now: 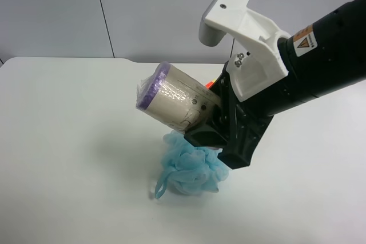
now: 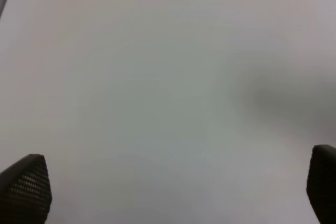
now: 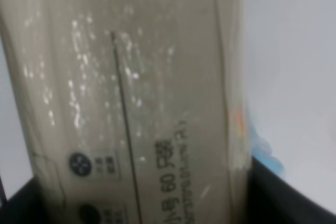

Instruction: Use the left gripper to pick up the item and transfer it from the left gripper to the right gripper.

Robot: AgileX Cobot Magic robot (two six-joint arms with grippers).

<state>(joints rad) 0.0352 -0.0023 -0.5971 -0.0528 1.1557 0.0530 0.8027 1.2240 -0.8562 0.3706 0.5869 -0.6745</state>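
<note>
Aloft, the right claw point(image 1: 213, 119) slants in from two o'clock, pinching the item point(image 1: 171, 98). The left claw point(image 2: 173, 187) hangs spread over the counter point(image 2: 157, 77).

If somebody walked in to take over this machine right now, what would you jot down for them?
Left pincer: open and empty, with only bare table in front of it.
Right pincer: shut on the item, holding it tilted and off the table. The blue mesh pouf lies below it in the high view.
Done: judging by who holds the item now, both the pick-up and the hand-over to the right pincer.
Left: nothing the task names. Just keep the grip steady.
</note>
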